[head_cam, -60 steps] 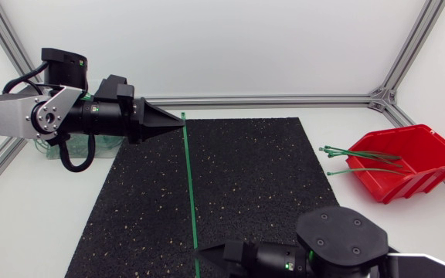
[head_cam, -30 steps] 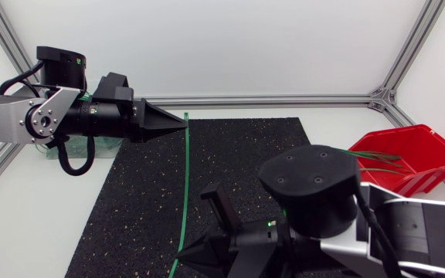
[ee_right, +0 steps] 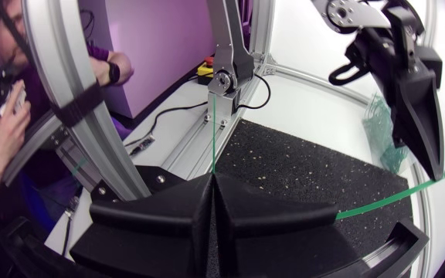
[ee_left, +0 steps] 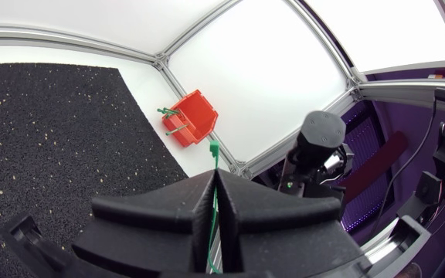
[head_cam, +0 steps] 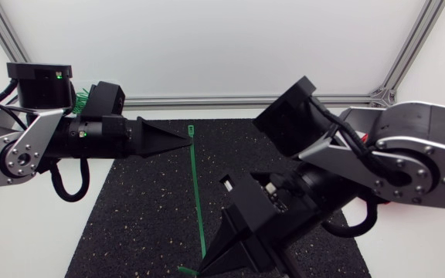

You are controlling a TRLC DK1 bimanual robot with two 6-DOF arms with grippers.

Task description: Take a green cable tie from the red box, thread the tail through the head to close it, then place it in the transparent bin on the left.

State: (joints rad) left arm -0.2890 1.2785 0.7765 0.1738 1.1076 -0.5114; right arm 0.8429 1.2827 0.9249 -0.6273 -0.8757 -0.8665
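Right arm (head_cam: 408, 154) rose; tie (head_cam: 197, 193) bridges both jaws.

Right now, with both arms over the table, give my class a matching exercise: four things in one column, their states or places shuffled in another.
1 left gripper
2 right gripper
3 red box
4 black mat

A lies under the stretched cable tie
B shut on the tie's head end
C spare green ties stick out of it
D shut on the tie's tail end

Pairs: 1-B, 2-D, 3-C, 4-A
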